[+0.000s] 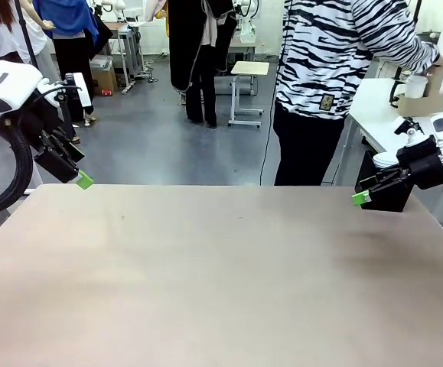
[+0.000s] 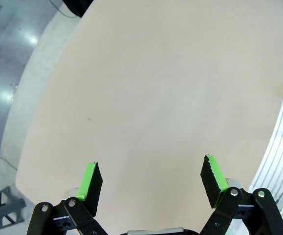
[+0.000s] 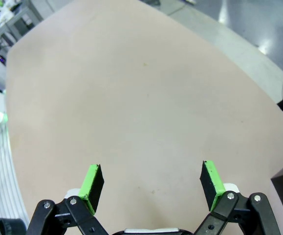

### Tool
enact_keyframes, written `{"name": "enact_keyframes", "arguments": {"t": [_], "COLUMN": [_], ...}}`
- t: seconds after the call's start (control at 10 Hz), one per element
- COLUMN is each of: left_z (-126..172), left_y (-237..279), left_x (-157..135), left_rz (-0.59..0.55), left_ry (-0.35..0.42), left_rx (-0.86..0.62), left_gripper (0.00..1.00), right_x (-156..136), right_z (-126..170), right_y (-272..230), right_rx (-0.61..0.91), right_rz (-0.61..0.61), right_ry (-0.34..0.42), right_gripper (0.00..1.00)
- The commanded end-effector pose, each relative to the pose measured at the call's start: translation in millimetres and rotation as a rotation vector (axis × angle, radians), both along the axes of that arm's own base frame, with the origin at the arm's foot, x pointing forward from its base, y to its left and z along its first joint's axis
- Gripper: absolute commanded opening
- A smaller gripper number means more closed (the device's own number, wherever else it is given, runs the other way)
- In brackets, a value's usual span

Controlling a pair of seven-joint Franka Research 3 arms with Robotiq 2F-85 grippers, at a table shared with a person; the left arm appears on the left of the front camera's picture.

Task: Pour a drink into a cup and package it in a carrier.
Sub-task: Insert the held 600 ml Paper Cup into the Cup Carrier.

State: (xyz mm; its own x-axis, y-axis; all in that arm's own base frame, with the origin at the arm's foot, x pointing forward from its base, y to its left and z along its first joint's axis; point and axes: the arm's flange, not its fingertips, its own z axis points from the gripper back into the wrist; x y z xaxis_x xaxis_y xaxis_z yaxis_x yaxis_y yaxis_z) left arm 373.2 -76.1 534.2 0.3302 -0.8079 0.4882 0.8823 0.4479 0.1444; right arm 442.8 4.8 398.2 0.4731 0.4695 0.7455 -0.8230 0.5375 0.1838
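Both arms hang over the beige tabletop [image 1: 221, 275], left gripper [image 2: 151, 178] and right gripper [image 3: 151, 183] with jaws spread wide, holding nothing. At a side table, far right, the person's hand [image 1: 434, 63] rests on the brown carrier [image 1: 424, 99] with a white cup [image 1: 415, 86] in it

Left tool [image 1: 82, 179] and right tool [image 1: 360, 198] hang over the table's [image 1: 221, 275] far corners.

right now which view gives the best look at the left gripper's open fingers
The left wrist view: the left gripper faces the table with both green pads spread apart and nothing between them. The front view shows it side-on at the table's left edge, one pad visible.
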Motion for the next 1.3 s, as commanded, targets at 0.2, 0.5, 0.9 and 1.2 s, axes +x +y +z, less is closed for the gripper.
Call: {"name": "enact_keyframes", "arguments": {"t": [0.2,0.5,0.9,1.2], "left_z": [1.8,1.8,1.8,1.8], "left_y": [0.1,0.1,0.1,0.1], "left_x": [0.6,0.6,0.6,0.6], "left_rz": [0.007,0.007,0.007,0.007], "left_ry": [0.011,0.011,0.011,0.011], "left_rx": [0.007,0.007,0.007,0.007], "left_gripper": [1.00,1.00,1.00,1.00], "right_x": [5.3,5.3,5.3,5.3], "right_z": [1.2,1.2,1.2,1.2], "right_y": [-2.8,-2.8,-2.8,-2.8], "right_rx": [0.003,0.003,0.003,0.003], "right_rz": [0.018,0.018,0.018,0.018], "right_ry": [-0.013,-0.013,-0.013,-0.013], "right_gripper": [1.00,1.00,1.00,1.00]}}
